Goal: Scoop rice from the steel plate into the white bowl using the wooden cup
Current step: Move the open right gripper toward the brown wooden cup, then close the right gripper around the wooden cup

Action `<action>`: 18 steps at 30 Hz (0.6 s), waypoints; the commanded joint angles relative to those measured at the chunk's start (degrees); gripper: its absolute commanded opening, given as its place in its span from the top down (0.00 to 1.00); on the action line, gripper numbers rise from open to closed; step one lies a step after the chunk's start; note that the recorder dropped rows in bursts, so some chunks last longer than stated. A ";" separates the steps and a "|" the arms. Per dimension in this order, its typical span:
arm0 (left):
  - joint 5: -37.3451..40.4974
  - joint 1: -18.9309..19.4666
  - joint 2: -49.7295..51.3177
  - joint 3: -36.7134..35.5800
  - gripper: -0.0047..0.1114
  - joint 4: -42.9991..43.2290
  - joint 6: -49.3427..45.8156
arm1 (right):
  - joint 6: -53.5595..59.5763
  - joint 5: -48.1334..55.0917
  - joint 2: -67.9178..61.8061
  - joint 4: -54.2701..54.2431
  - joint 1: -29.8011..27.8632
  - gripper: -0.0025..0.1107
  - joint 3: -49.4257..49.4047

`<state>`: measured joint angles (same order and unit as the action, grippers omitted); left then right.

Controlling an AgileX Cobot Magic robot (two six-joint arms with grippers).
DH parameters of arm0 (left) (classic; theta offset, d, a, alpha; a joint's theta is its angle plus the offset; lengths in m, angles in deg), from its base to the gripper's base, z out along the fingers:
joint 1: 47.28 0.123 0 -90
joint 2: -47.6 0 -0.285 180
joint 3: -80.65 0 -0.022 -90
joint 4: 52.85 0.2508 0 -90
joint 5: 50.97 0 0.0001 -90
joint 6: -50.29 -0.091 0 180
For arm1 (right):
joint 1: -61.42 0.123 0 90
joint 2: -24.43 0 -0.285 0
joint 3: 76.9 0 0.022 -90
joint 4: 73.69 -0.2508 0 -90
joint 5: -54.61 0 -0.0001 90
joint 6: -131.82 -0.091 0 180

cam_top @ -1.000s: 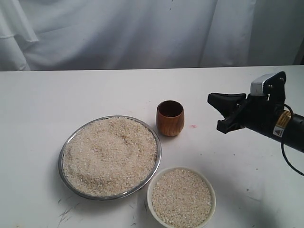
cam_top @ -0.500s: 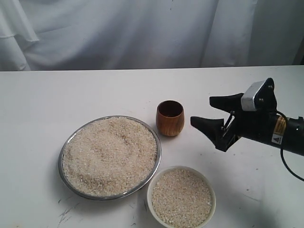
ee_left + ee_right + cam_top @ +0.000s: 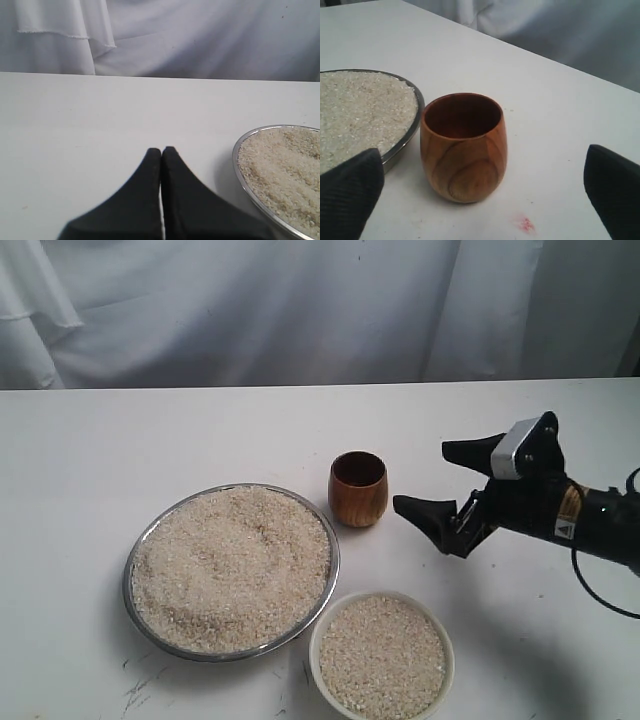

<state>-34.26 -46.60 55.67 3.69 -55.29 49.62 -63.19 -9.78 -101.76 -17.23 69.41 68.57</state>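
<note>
Since a second ago the right gripper has moved in from the desk's right edge towards the wooden cup, and its jaws, then pressed together, now stand spread wide with nothing between them. The cup remains where it was. It stands upright around the middle of the desk, with its dark hollow facing up. The lower black finger comes close to the cup's side, but a gap shows between them. In the right wrist view the cup sits between the two fingers, ahead of their tips.

The steel plate lies just beside the cup, towards the near edge, heaped with rice. The white bowl sits at the near edge, just beside the plate's rim, and is also filled with grains. A small reddish spot marks the desk by the cup's foot.

The left gripper hangs high over bare desk with its fingers closed on nothing, the plate's rim off to one side.
</note>
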 commanded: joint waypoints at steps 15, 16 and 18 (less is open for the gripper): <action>-0.36 -0.09 -0.29 -0.26 0.96 -0.04 0.18 | -9.72 -4.18 -15.72 11.57 2.56 0.05 19.03; -0.36 -0.09 -0.29 -0.26 0.96 -0.04 0.18 | -9.84 -3.83 -15.99 11.57 3.05 0.05 19.68; -0.36 -0.09 -0.29 -0.26 0.96 -0.04 0.18 | -9.98 -2.26 -16.56 11.57 4.50 0.05 21.28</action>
<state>-34.26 -46.60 55.67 3.69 -55.29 49.62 -72.44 -13.59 -117.83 -6.27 72.36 88.00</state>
